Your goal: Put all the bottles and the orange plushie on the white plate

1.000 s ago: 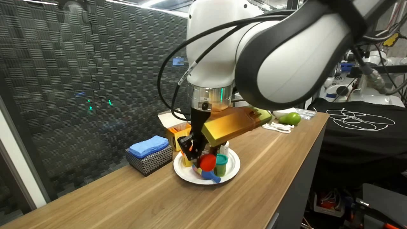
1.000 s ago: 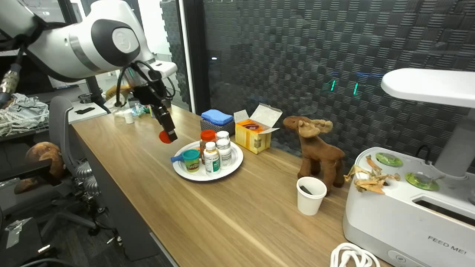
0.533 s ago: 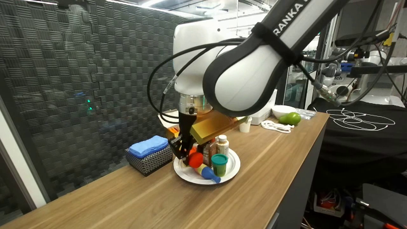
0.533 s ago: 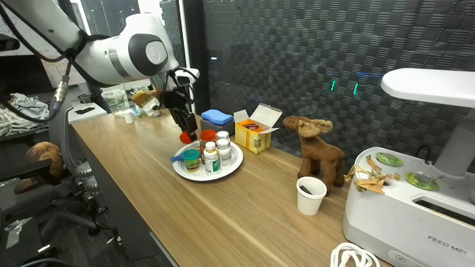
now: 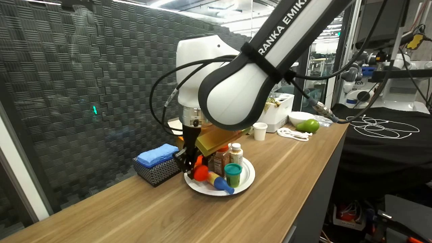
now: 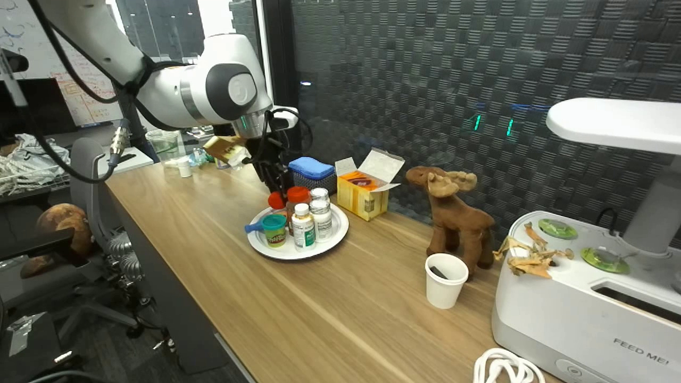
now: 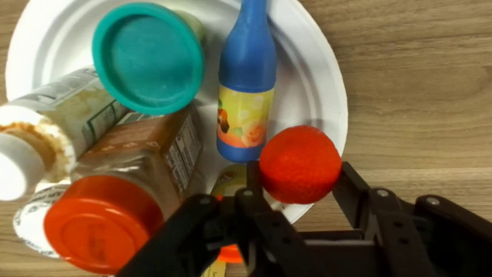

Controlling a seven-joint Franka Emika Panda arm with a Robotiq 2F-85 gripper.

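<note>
The white plate point(image 5: 249, 175) is well filled: three white bottles point(image 6: 304, 231), a red-capped bottle point(image 6: 298, 197) and a teal-lidded tub point(image 6: 274, 233) are stood upright on it, and a blue bottle point(image 7: 248, 63) is laid on its side, its neck at the rim. Over the plate, near its rim, an orange-red ball point(image 5: 201, 173) is clasped by the gripper point(image 7: 300, 173), the jaws parted by the ball's width; whether the plate is touched by the ball cannot be told.

Just beside the plate an opened yellow carton point(image 6: 363, 199) is seen, and near the plate a patterned box point(image 5: 165, 170) topped with a blue cloth point(image 5: 158, 155). Well apart from the plate are placed a brown moose toy point(image 6: 460, 221), a paper cup point(image 6: 445, 290), a white planter point(image 6: 574, 319) and a white cord point(image 6: 499, 353), the last two cut off in an exterior view.

On the plate, one white bottle is partly covered by another. The carton is largely hidden by the arm point(image 5: 233, 96) in an exterior view. In the wrist view the plate is cut off, and an orange patch point(image 7: 230, 254) behind the gripper is too covered to be identified
</note>
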